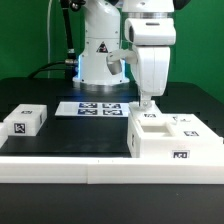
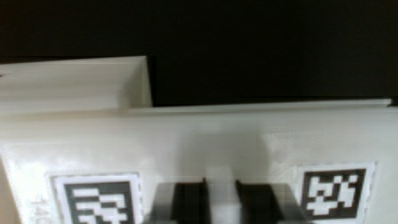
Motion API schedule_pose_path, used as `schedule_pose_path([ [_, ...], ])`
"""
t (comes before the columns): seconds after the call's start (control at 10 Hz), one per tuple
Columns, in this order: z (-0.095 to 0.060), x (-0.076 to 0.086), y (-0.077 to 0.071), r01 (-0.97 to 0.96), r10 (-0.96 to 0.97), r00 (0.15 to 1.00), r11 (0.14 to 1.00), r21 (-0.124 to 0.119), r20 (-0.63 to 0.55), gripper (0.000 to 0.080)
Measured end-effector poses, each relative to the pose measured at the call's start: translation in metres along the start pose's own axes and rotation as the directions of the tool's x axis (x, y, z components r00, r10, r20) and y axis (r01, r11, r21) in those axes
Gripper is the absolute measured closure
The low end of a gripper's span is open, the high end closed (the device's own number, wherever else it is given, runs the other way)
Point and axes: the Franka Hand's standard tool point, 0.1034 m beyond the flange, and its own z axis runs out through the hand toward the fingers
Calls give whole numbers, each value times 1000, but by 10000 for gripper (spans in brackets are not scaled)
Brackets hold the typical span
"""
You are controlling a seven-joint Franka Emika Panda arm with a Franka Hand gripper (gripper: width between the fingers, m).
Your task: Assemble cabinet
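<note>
1. White rail (image 1: 90, 168) borders the black worktop (image 1: 60, 95), running just in front of the cabinet body (image 1: 175, 140).
2. The marker board (image 1: 100, 108) lies flat behind the cabinet body and towards the exterior view's left of it. The white robot base (image 1: 100, 50) stands further back still.
3. A small tagged block (image 1: 27, 120) rests well apart from the cabinet body, on the exterior view's left. Nothing stands between the two.
4. The cabinet body sits on the worktop at the exterior view's right, its recessed top facing up.
5. The pincer (image 1: 148, 104) hangs straight down over the cabinet body's back corner on the exterior view's left, at or just above the top edge.
6. In the wrist view the dark fingers (image 2: 183, 200) sit close together with a thin pale strip between them. They are clamping it.
7. Square black-and-white tags (image 2: 98, 200) mark the cabinet body, too blurred to read. A warning triangle (image 1: 100, 48) shows on the robot base.
</note>
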Motion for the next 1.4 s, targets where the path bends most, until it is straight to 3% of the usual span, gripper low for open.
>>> schedule_pose_path([
  [0.2, 0, 0, 1, 2, -2, 1000, 1000, 1, 0, 729],
  [0.5, -1, 7, 50, -2, 1, 1000, 1000, -17, -16, 729],
  [0.9, -2, 7, 88, -17, 15, 999, 998, -56, -33, 729],
  [1.1, -1, 7, 89, -10, 10, 1000, 1000, -29, -27, 729],
  [1.4, -1, 7, 89, -12, 11, 1000, 999, -29, -27, 729],
])
